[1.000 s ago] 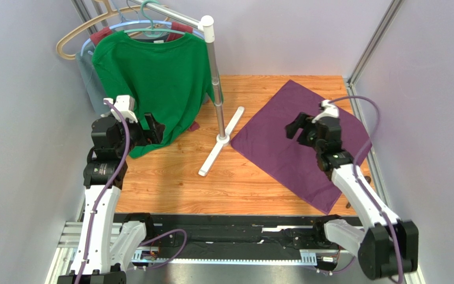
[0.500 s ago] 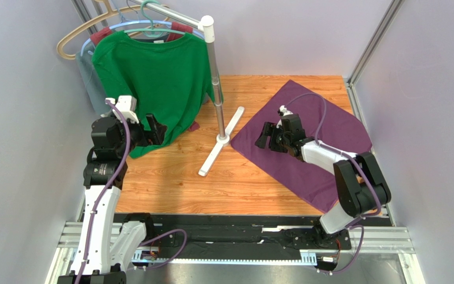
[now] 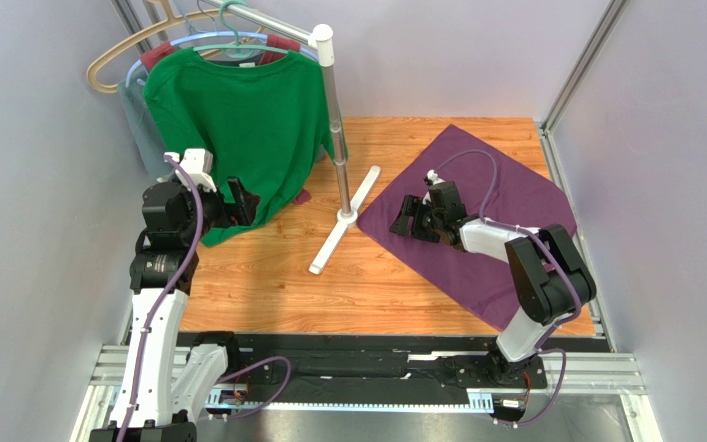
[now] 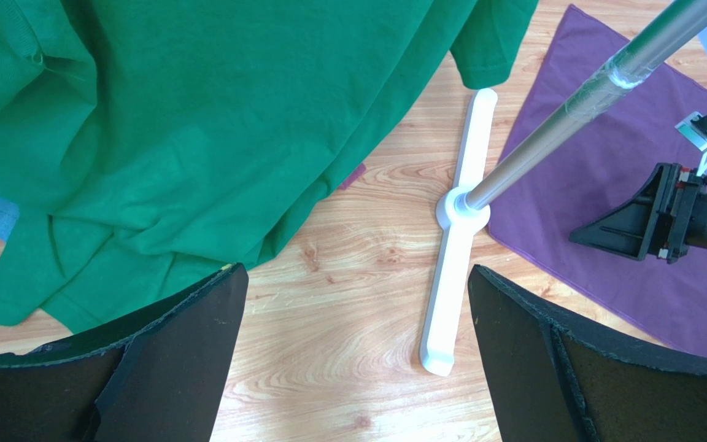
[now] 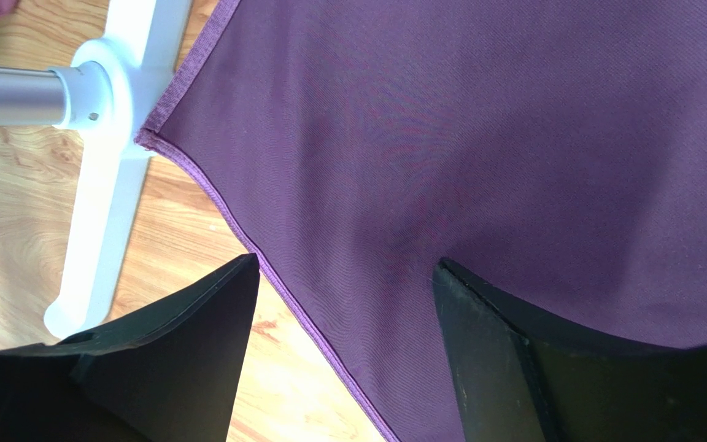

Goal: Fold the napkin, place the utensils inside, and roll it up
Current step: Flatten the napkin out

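Care is needed at the left corner of the napkin (image 3: 528, 198), just beside the white rack foot (image 3: 341, 230): only the hem should be pinched. The napkin is spread flat on the right side of the table (image 3: 265, 276). The right gripper (image 3: 405, 221) is held low over it, jaws wide, reaching left. The left gripper (image 3: 242, 198) is held wide and empty near the green shirt (image 3: 237, 110).
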Tool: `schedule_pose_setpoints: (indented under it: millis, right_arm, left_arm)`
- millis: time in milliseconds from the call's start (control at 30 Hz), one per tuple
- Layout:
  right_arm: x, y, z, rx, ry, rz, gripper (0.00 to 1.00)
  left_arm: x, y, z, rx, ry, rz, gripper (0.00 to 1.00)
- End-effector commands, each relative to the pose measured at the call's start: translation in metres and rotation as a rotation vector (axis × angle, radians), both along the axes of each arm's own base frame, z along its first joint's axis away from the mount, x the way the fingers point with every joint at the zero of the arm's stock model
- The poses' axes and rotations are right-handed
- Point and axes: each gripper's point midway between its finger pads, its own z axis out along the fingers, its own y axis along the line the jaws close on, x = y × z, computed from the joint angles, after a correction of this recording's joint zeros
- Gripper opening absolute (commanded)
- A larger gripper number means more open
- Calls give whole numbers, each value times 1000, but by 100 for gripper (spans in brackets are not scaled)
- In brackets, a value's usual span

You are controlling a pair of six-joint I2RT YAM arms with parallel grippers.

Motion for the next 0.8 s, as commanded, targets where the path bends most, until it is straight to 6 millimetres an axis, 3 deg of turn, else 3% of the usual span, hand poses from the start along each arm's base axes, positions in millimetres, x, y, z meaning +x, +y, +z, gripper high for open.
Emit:
schedule_pose_setpoints:
  millis: [0, 600, 767]
  right_arm:
    - [0, 16, -2, 43, 11, 20, 75]
    - [-12, 57, -3, 88, 11, 123, 75]
    - [-13, 73, 18, 123, -43, 182, 75]
  left_arm:
    - [2, 3, 15, 25, -56, 1, 99]
    - [2, 6, 14, 33, -55, 18, 99]
    - [2, 6, 13, 34, -54, 17, 99]
